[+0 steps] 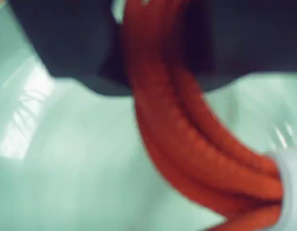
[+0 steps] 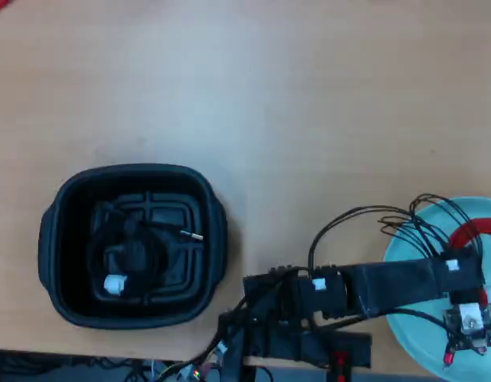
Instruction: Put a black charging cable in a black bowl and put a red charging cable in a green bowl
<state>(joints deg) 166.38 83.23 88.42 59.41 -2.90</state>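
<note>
Red charging cable (image 1: 187, 144) strands are passing between the dark jaws of the gripper (image 1: 153, 72) in the wrist view, and the jaws are closing on the coil, so the fingers are pinching the cable. From the jaws at 12 o'clock the strands are running down toward 4 o'clock, where a white tie (image 1: 290, 187) is binding them at the frame edge. The picture is blurring, so fine detail of the finger pads is not readable. Pale green surface of the green bowl (image 1: 66, 183) is filling the background beneath the cable; whether the coil is touching it cannot be told.

In the overhead view, the gripper (image 2: 468, 270) is hanging over the green bowl (image 2: 412, 330) at the 4 o'clock corner of the wooden table (image 2: 269, 95), with an arc of the red charging cable (image 2: 473, 231) showing over the dish at the wrist's 12 o'clock side. The arm (image 2: 364, 286) is reaching across from 6 o'clock. The black bowl (image 2: 58, 239) is standing well apart at 8 o'clock, and the black charging cable (image 2: 138, 255) is lying coiled on its ridged bottom.
</note>
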